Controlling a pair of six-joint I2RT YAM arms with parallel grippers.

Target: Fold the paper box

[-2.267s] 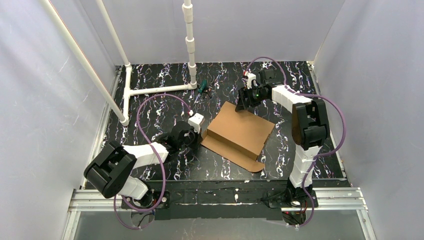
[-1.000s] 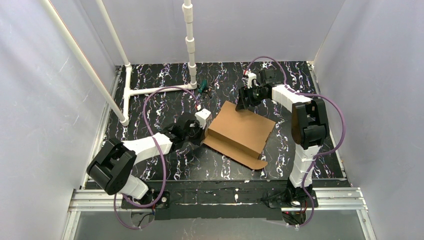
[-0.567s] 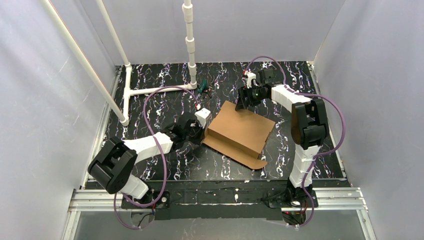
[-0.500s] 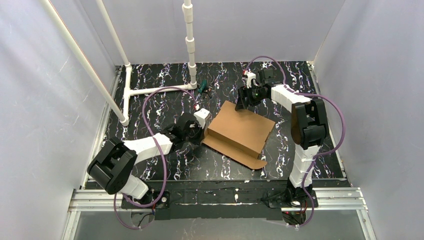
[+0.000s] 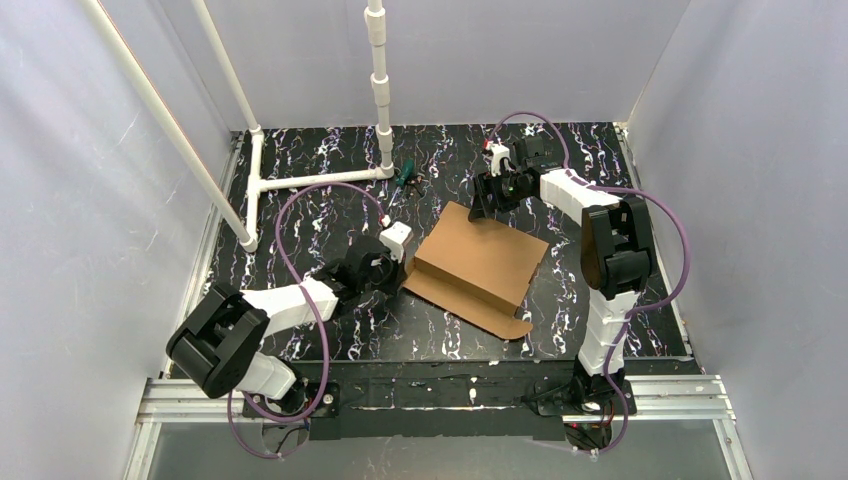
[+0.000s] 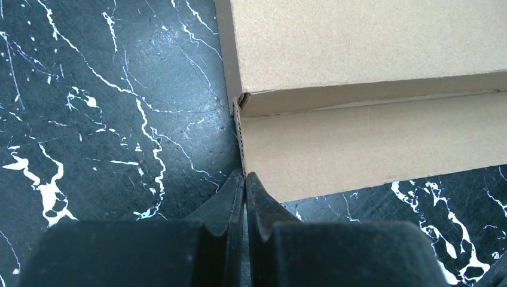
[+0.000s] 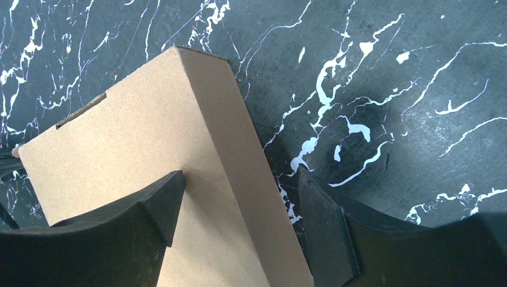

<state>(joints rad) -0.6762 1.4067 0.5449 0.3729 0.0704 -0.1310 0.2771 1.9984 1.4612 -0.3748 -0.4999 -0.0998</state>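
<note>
Underneath, black marbled table, grey walls

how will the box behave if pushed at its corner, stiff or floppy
Probably stiff across its panels: the box shows corrugated edges and holds a raised wall. Its flat flap likely hinges at the crease. Thin cardboard on a flat table, it probably slides easily.

Worktop: bare along the near edge between the arms, and in the far middle strip.
Centre: paper box; left pincer closed at its left corner, right pincer spread astride its far corner.
Far left: white pipe frame, small green item beside its base.
</note>
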